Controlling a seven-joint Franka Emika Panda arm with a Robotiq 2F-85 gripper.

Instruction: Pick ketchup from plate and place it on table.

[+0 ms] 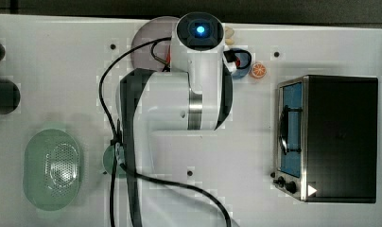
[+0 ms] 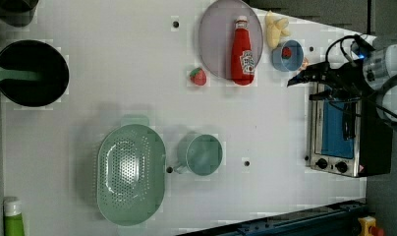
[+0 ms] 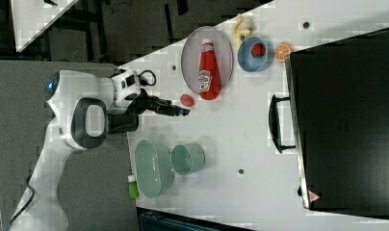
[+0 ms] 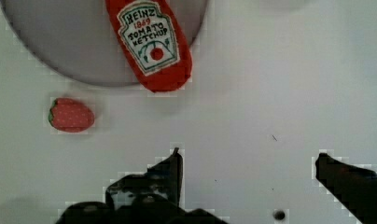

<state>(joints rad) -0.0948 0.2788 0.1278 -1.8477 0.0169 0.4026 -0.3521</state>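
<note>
Approach stage. The tool (image 4: 247, 158) hangs released, jaws wide, over bare worktop (image 4: 270, 93) near the plate (image 4: 51, 42). The ketchup (image 4: 151, 39) lies flat on the plate, its base overhanging the rim. A good grasp probably straddles the bottle's width at mid-body. Label reads "HEINZ 1869 TOMATO KETCHUP".

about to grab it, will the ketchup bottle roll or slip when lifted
The ketchup bottle lies flat on the plate, base past the rim, so a nudge may roll it. Its rounded body looks smooth, possibly slippery. Small and slim, probably light.
</note>
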